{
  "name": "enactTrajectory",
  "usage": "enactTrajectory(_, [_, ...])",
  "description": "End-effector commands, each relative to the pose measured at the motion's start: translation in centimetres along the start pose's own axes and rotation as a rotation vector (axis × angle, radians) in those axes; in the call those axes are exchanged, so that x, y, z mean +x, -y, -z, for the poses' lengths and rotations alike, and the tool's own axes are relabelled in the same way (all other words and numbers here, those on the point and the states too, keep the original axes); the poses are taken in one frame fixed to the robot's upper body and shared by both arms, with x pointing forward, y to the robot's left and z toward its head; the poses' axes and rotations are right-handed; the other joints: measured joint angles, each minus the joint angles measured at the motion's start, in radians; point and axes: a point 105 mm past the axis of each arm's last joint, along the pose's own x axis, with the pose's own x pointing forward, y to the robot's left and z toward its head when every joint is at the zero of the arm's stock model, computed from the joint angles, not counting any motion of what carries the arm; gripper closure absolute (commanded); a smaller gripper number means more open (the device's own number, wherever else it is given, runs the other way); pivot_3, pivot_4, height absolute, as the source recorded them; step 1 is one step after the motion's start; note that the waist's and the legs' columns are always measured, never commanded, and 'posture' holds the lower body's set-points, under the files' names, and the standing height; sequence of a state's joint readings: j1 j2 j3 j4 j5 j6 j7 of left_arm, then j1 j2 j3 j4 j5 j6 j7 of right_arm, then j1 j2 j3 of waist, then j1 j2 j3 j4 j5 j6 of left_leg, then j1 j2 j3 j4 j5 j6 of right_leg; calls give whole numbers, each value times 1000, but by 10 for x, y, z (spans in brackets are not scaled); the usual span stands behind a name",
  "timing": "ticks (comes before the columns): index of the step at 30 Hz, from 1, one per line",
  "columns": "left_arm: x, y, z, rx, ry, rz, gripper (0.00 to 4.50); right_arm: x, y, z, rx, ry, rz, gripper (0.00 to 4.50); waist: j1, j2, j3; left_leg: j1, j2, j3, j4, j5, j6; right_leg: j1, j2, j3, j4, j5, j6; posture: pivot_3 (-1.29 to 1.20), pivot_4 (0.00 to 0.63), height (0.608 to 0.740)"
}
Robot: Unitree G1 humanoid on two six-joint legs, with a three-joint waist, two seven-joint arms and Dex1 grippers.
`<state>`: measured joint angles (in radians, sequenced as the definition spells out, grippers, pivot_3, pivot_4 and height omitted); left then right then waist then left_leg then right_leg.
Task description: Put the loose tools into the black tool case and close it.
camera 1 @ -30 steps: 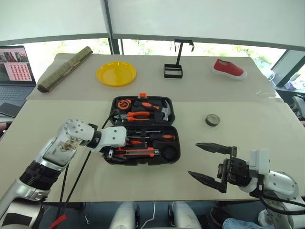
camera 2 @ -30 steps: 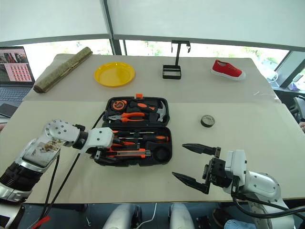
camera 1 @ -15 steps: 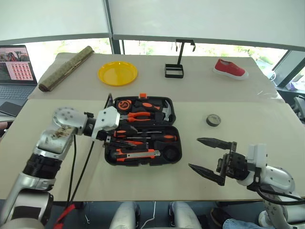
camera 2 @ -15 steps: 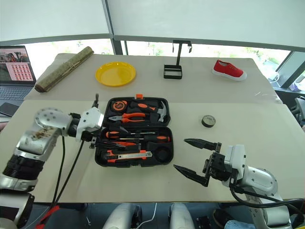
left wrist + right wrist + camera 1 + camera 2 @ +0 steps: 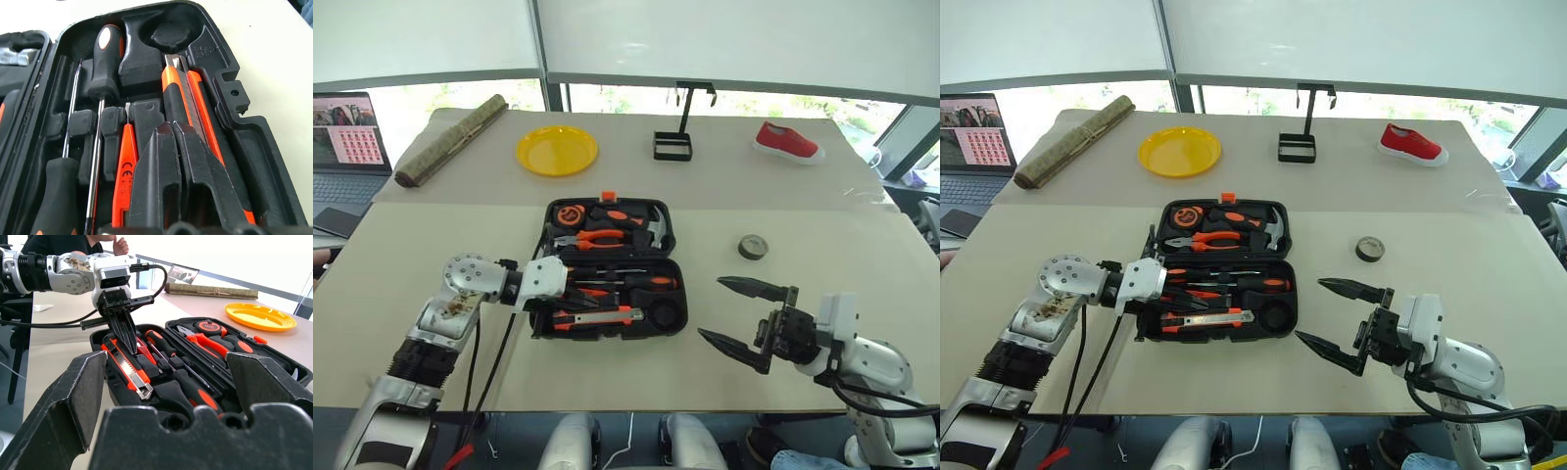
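Table (image 5: 401, 294), head views: one black tool case (image 5: 661, 243) lies open near the middle, its two halves side by side, a small orange latch at the far edge. The far half holds orange-handled pliers (image 5: 592, 238), a steel-headed hammer (image 5: 654, 227) and a round orange-black tool. The near half holds two long screwdrivers (image 5: 641, 281), one slim orange tester pen (image 5: 1197, 294) and one orange-black utility knife (image 5: 597, 316). One small dark tape roll (image 5: 752, 247) sits alone on the table, to the right of the case and well apart from it. Along the far edge stand one yellow plate (image 5: 557, 151), one black wire stand (image 5: 674, 145), one red shoe (image 5: 786, 143) and one rolled mat (image 5: 448, 141); a laptop (image 5: 347, 147) sits off the far left corner. The left gripper (image 5: 570, 291) hangs over the case's near half at its left end, fingers pressed together on nothing. The right gripper (image 5: 736, 315) hovers above the near right part of the table, fingers spread wide and empty.

Left wrist view: the closed fingers (image 5: 161, 181) sit just above the tester pen (image 5: 124, 171) and the knife (image 5: 178, 88); both screwdrivers (image 5: 102, 73) lie in their moulded slots.

Right wrist view: the two wide-apart fingers (image 5: 73, 396) frame the open case (image 5: 288, 369), with the left gripper (image 5: 124, 335) pointing down into it.
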<state>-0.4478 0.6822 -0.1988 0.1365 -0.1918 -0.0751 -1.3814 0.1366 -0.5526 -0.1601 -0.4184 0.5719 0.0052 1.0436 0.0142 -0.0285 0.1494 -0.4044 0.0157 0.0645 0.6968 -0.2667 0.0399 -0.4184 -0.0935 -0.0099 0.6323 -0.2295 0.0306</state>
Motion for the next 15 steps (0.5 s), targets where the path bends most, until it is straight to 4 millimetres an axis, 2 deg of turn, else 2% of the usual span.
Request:
enactTrajectory(1, [11, 13, 14, -55, -40, 37, 4367, 2, 1, -6, -31, 22, 2, 0, 0, 0, 0, 0, 0, 0, 0, 0, 0, 0, 0, 0, 0, 0, 0, 0, 150, 740])
enactTrajectory(7, [20, 34, 36, -133, -144, 101, 4367, 3, 3, -7, -38, 24, 14, 0, -1, 2, -1, 9, 0, 0, -1, 0, 1, 10, 0, 0, -2, 0, 0, 0, 150, 740])
enactTrajectory(9, [24, 36, 40, -151, -155, 90, 4367, 4, 3, -7, -39, 26, 18, 0, -1, 4, -5, 16, 0, 0, -2, -1, 1, 17, 0, 0, -3, -1, 1, 0, 150, 740])
enactTrajectory(15, [27, 39, 48, -183, -151, 73, 4367, 6, 4, -7, -45, 33, 31, 0, 0, 10, -13, 17, 0, 0, -3, -1, 2, 17, -1, 0, -3, -1, 1, 0, 150, 740])
